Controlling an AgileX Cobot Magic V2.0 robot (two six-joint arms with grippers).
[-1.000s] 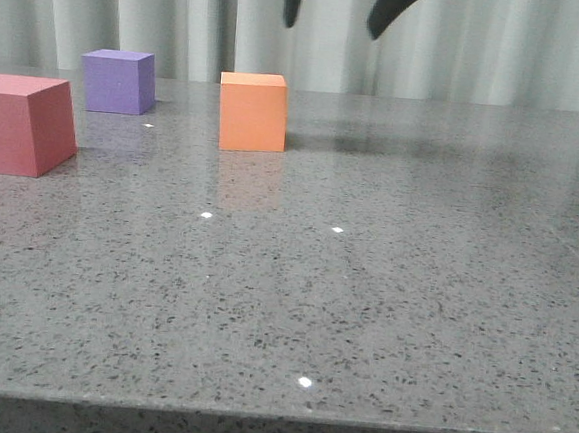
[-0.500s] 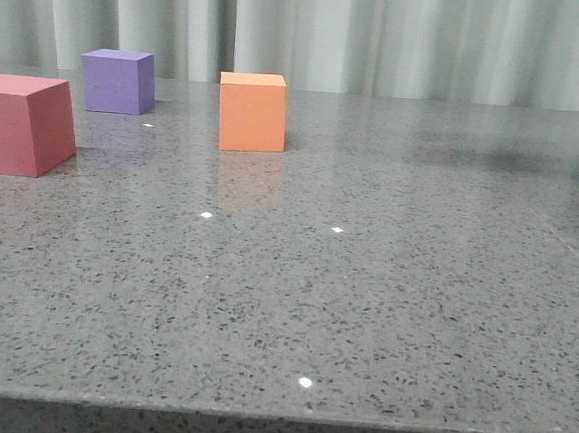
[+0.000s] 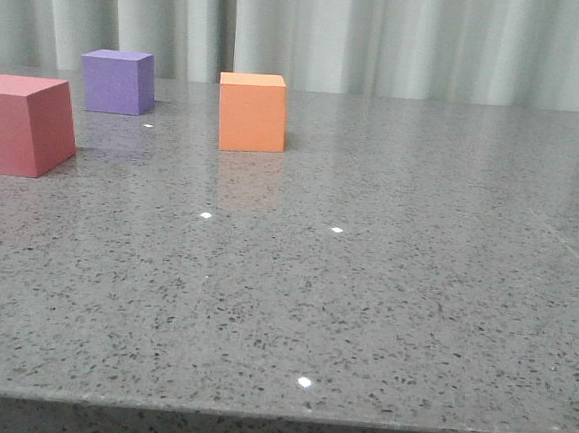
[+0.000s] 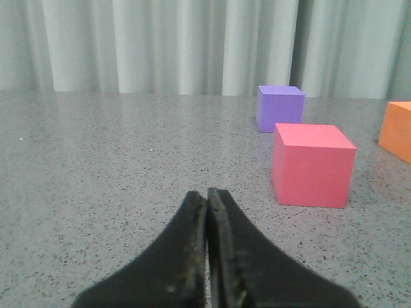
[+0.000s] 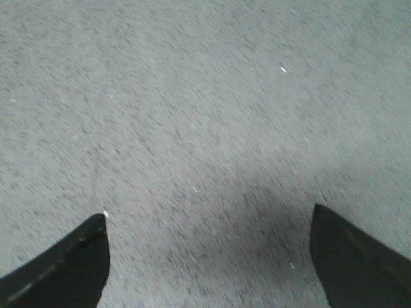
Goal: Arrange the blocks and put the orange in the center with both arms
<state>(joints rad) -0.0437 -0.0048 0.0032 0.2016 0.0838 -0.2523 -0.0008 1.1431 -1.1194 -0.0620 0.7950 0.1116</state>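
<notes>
In the front view the orange cube (image 3: 252, 111) stands on the grey table (image 3: 365, 283), with the purple cube (image 3: 119, 81) behind it to the left and the red-pink cube (image 3: 21, 123) at the left edge. No gripper shows in that view. My left gripper (image 4: 207, 196) is shut and empty, low over the table; ahead of it stand the red-pink cube (image 4: 311, 165), the purple cube (image 4: 280, 108) and an edge of the orange cube (image 4: 398, 129). My right gripper (image 5: 209, 215) is open and empty above bare, blurred tabletop.
A pale pleated curtain (image 3: 384, 38) hangs behind the table's far edge. The table's front edge (image 3: 274, 414) runs along the bottom of the front view.
The right gripper's open fingers, at the top of the front view a second ago, have left that view. Its shadow on the table has gone too. The cubes have not moved.
</notes>
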